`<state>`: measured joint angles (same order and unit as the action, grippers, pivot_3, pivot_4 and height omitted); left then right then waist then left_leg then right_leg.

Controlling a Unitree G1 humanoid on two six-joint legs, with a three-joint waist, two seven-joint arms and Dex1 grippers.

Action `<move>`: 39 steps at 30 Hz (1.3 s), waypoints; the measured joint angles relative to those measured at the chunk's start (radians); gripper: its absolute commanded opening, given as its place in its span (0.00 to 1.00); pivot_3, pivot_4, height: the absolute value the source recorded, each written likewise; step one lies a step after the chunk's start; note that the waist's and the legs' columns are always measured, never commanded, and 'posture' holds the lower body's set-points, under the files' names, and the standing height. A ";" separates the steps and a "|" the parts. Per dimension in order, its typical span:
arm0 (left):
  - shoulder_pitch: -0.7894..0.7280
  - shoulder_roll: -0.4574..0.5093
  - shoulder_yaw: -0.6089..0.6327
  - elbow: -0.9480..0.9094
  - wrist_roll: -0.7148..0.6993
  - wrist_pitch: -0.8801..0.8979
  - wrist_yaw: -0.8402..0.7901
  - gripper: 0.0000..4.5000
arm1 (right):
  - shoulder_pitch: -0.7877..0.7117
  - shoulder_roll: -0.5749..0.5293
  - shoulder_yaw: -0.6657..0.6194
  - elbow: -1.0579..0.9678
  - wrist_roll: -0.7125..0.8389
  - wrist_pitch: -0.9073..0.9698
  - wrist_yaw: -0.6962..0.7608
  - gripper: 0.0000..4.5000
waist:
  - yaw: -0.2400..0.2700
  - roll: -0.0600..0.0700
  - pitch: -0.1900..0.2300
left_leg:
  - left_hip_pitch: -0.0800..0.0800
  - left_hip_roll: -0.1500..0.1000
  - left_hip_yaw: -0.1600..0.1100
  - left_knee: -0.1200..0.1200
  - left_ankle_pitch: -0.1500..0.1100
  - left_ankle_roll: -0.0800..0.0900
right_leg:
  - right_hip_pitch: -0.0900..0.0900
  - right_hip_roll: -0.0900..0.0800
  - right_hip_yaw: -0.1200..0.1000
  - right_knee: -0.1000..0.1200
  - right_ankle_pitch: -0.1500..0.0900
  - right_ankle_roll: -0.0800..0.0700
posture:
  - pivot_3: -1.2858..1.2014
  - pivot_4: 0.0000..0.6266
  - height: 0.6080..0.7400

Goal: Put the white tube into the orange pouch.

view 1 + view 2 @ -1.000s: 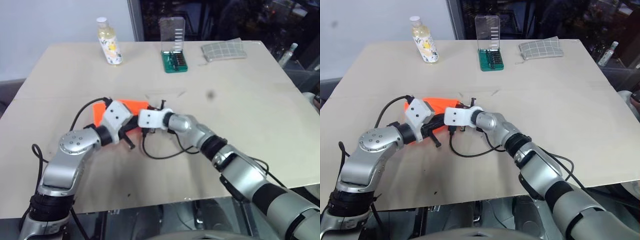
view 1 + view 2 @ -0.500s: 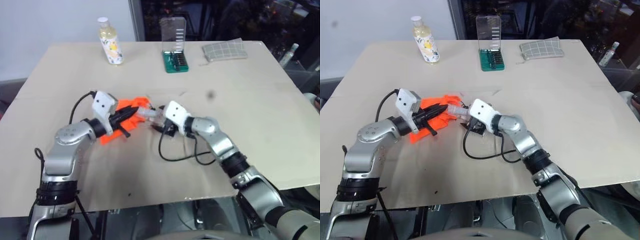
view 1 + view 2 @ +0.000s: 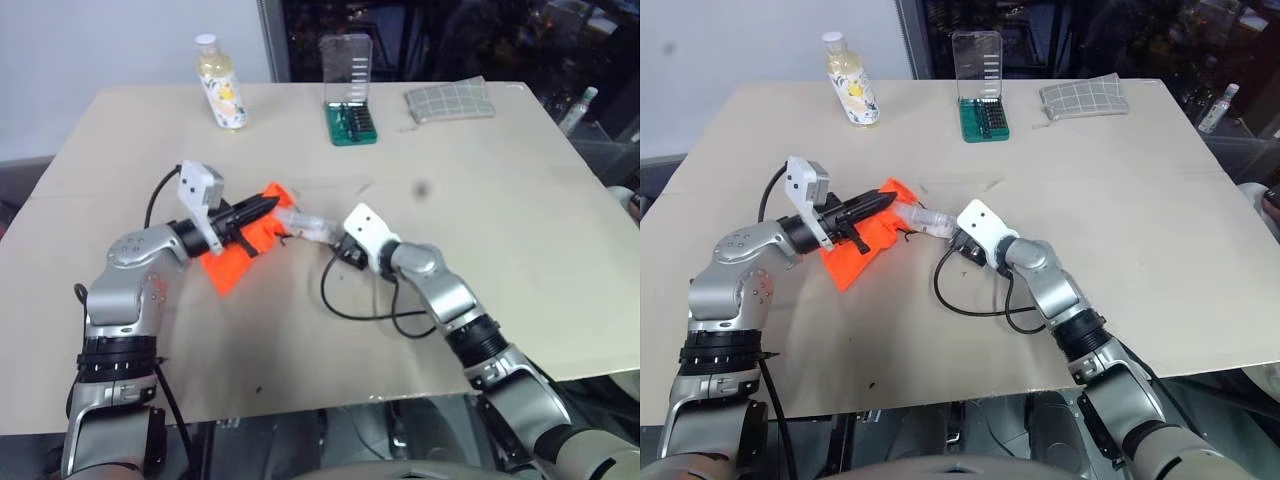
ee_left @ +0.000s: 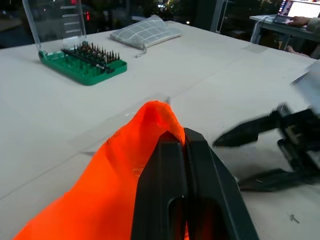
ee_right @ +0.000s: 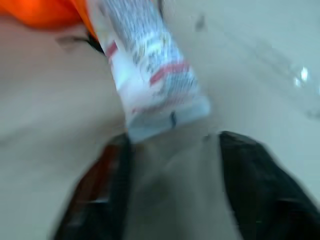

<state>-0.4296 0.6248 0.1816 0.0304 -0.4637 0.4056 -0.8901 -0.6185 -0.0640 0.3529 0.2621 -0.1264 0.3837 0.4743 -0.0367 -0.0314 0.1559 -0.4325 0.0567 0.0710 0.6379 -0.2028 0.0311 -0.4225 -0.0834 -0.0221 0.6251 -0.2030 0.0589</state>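
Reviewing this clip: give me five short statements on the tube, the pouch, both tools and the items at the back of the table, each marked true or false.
1. The left tool is shut on the orange pouch. True.
2. The white tube lies wholly inside the pouch. False: its flat printed end sticks out of the opening.
3. The right tool is clamped on the tube. False: its fingers stand apart, just behind the tube's end.
4. The green bit case stands between the yellow bottle and the grey checked pouch. True.
5. The yellow bottle lies on its side. False: it stands upright.
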 measured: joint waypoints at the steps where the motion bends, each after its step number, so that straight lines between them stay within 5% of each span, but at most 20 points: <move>1: 0.000 0.000 -0.003 -0.002 0.001 0.000 0.000 0.00 | -0.001 -0.002 0.000 0.005 -0.004 -0.004 -0.004 0.15 | 0.000 0.000 0.000 | 0.000 0.000 0.000 0.000 0.000 0.000 | 0.000 0.000 0.000 0.000 0.000 0.000 | 0.52 0.24 1.00; 3: 0.018 0.000 -0.030 -0.043 0.013 -0.001 0.000 0.00 | -0.015 -0.015 0.015 0.026 -0.029 -0.028 -0.003 0.02 | -0.001 0.000 0.000 | 0.000 0.000 0.000 0.000 0.000 0.000 | 0.000 0.000 0.000 0.000 0.000 0.000 | 0.52 0.24 1.00; 20: 0.077 -0.018 -0.114 -0.151 0.069 0.033 0.086 0.00 | -0.154 0.077 0.101 0.308 -0.116 -0.449 0.009 0.02 | -0.005 0.000 0.000 | 0.000 0.001 0.000 -0.001 0.000 0.000 | 0.000 0.001 0.001 0.000 0.000 0.000 | 0.52 0.24 1.00; 27: 0.075 0.010 -0.093 -0.198 -0.083 0.140 -0.023 0.00 | -0.176 0.108 0.095 0.305 -0.106 -0.557 0.010 0.02 | -0.001 0.000 0.000 | 0.000 0.000 0.000 0.000 0.000 0.000 | 0.000 0.000 0.000 0.000 0.000 0.000 | 0.52 0.24 1.00; 33: 0.028 0.064 -0.077 -0.164 -0.146 0.158 -0.174 0.00 | -0.107 -0.009 0.059 0.131 -0.102 -0.583 0.014 0.02 | 0.003 0.000 0.000 | 0.000 0.000 -0.001 0.000 0.000 0.000 | 0.000 0.000 0.000 0.000 0.000 0.000 | 0.52 0.24 1.00; 39: -0.187 -0.068 -0.017 0.004 -0.333 0.328 -0.126 0.00 | -0.011 -0.140 -0.037 -0.184 -0.057 -0.411 0.063 0.02 | 0.019 0.000 0.001 | 0.000 0.000 -0.001 0.003 0.000 0.000 | 0.001 0.001 0.000 0.001 0.000 0.000 | 0.52 0.24 1.00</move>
<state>-0.6164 0.5565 0.1647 0.0339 -0.7965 0.7337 -1.0164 -0.6300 -0.2037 0.3156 0.0777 -0.1832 -0.0276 0.5370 -0.0177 -0.0318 0.1572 -0.4329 0.0570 0.0699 0.6407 -0.2026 0.0312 -0.4219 -0.0819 -0.0216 0.6256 -0.2031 0.0593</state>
